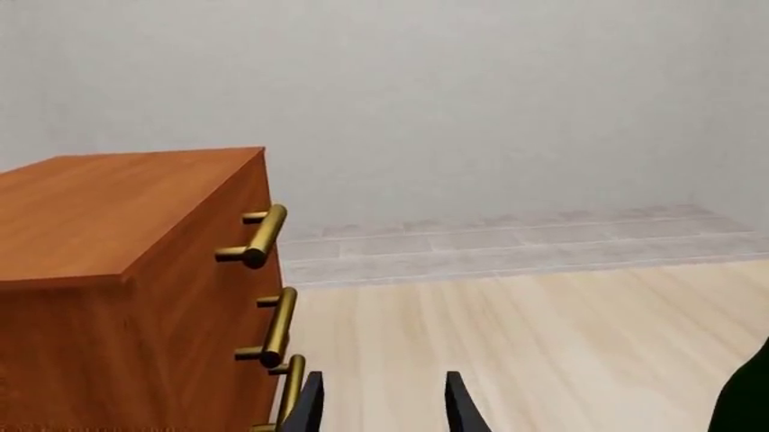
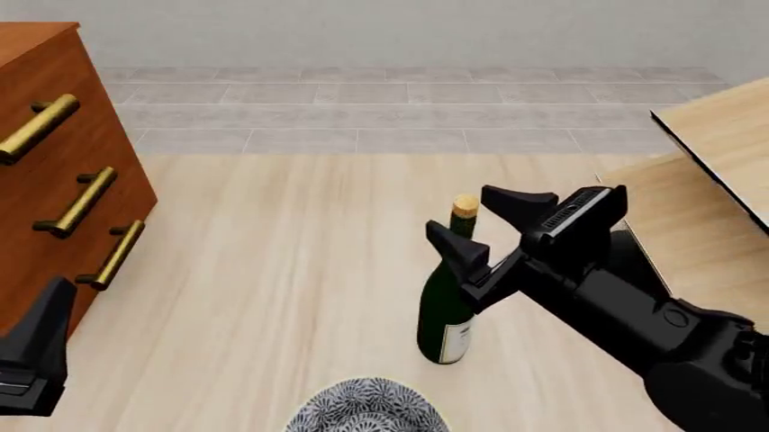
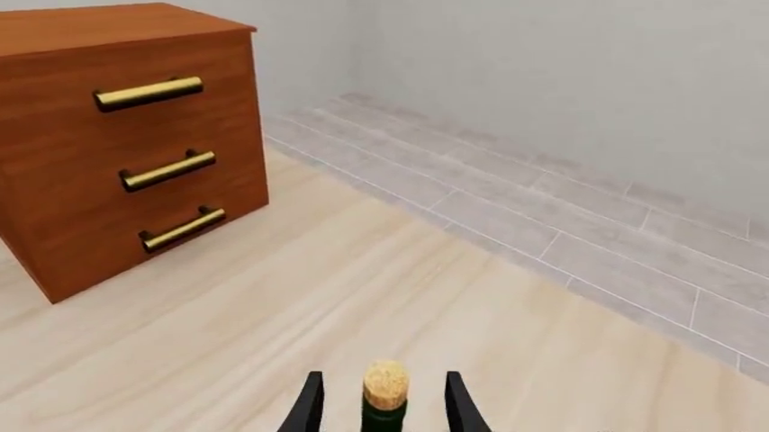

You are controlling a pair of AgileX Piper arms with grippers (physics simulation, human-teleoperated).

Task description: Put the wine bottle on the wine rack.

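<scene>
At far left the cabinet [image 2: 54,171] stands on the surface [image 2: 288,270], its brass handles facing the middle. The left gripper [image 2: 34,360] sits low beside it, near the bottom-left corner of the front view; in the left wrist view its jaws are spread with nothing between them, pointing past the cabinet toward the back wall, and a dark green sliver at that view's edge may be the bottle.

Toward the middle, a patterned plate [image 2: 366,409] shows partly at the near edge. Just behind it the bottle [image 2: 447,306] stands upright on the surface, long axis vertical, label near the base, cork [image 2: 464,209] on top.

The right gripper [image 2: 511,225] reaches in from the right at neck height. Its jaws are open and hold nothing; the right wrist view shows the cork centred between the two fingertips [image 3: 310,405], with a gap on each side. I judge the neck is not yet fully inside the jaws, so a short advance before closing looks needed. The right arm is plainly the nearer one; the left is well apart from the bottle.

At far right the rack [image 2: 709,153] shows its pale slanted panels, just beyond the right arm, with the bottle still to be carried there.
</scene>
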